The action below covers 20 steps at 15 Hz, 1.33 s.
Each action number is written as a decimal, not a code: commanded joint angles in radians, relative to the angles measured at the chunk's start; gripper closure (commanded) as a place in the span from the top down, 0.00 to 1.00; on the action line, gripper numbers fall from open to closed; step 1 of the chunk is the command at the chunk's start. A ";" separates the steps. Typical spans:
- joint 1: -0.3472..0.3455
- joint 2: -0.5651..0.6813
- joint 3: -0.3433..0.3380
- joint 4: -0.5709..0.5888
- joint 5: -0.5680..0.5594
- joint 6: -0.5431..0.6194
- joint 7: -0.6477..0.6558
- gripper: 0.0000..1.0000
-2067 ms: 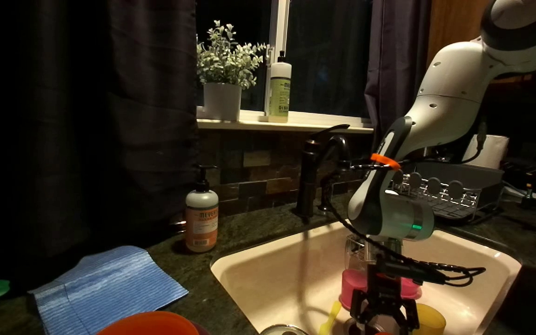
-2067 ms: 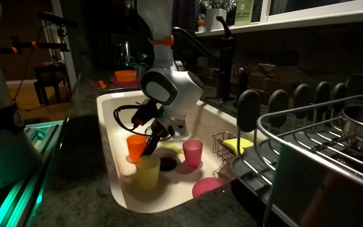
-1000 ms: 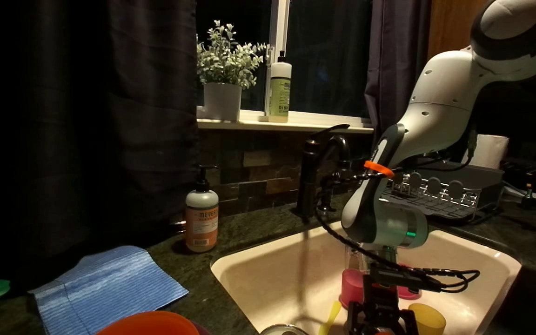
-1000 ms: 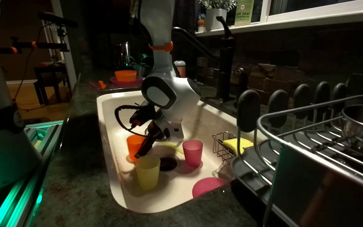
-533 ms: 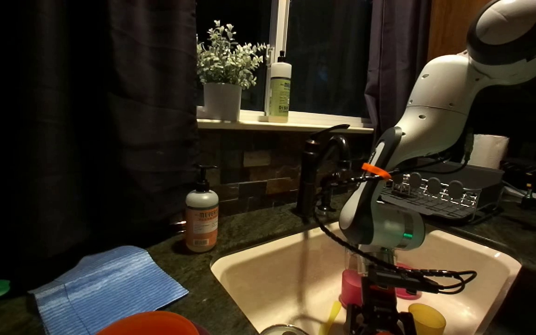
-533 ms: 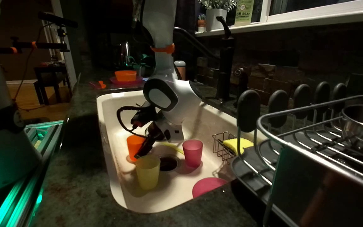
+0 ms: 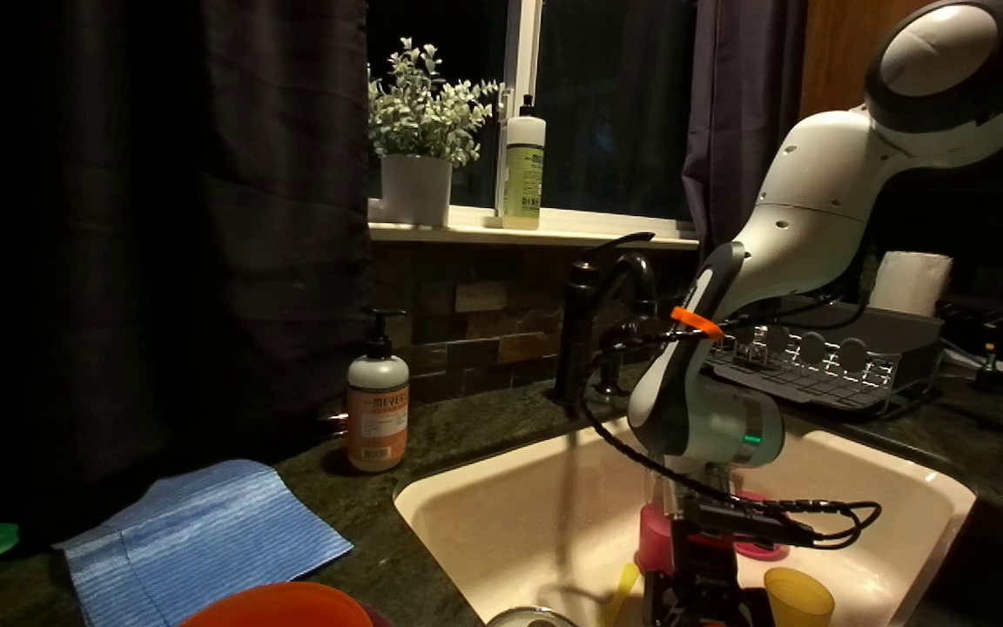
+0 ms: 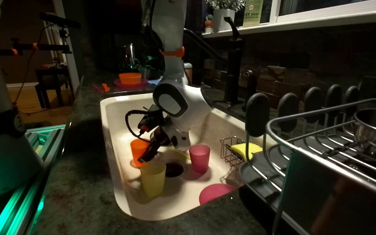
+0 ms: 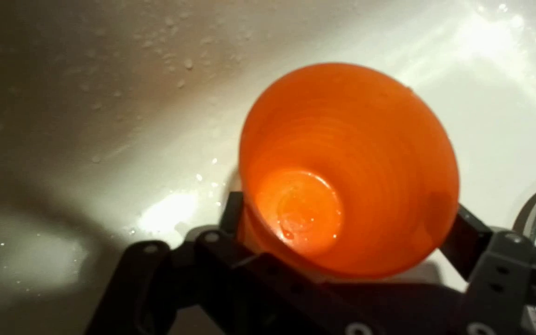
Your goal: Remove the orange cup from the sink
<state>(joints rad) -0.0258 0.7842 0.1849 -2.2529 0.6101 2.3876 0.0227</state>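
Flanking the orange cup (image 8: 137, 152) in the sink (image 8: 184, 200): fingers (image 9: 469, 239) spread wide

Read from the left in an exterior view, the orange cup comes first, upright on the sink's floor; next the yellow cup (image 8: 153, 179), near it; then, past the drain (image 8: 174, 169), the pink cup (image 8: 199, 158). The step in hand looks to be the grasp. Best to centre on the orange cup, close gently, since its wall looks thin and its inside wet, and lift straight up, clear of the yellow cup, before going sideways.

In the wrist view, one finger stands at the orange cup's left wall, the other at its right, spread wide and gripping nothing yet. Whether either touches, I cannot tell.
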 commanded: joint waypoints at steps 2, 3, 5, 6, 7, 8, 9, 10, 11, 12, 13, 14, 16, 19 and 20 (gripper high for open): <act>0.000 0.027 -0.006 0.030 -0.016 -0.015 -0.020 1.00; 0.002 0.028 -0.007 0.031 -0.017 -0.009 -0.022 1.00; 0.005 0.032 -0.011 0.033 -0.022 -0.003 -0.025 1.00; 0.004 0.034 -0.011 0.035 -0.025 -0.005 -0.027 1.00; 0.004 0.036 -0.013 0.037 -0.027 -0.003 -0.030 1.00; 0.003 0.038 -0.013 0.039 -0.029 -0.003 -0.034 1.00; 0.001 0.040 -0.014 0.042 -0.032 -0.005 -0.039 1.00; -0.001 0.044 -0.014 0.045 -0.034 -0.007 -0.042 1.00; -0.003 0.047 -0.013 0.049 -0.034 -0.012 -0.044 1.00; -0.004 0.051 -0.013 0.052 -0.035 -0.014 -0.044 1.00; -0.007 0.054 -0.010 0.054 -0.032 -0.017 -0.048 1.00; -0.010 0.058 -0.007 0.056 -0.030 -0.021 -0.052 1.00; -0.010 0.065 -0.006 0.059 -0.031 -0.025 -0.055 1.00; -0.011 0.073 -0.005 0.062 -0.031 -0.029 -0.055 0.95; -0.013 0.075 -0.004 0.063 -0.030 -0.030 -0.056 0.77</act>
<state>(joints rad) -0.0255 0.8327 0.1761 -2.2170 0.5966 2.3867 -0.0259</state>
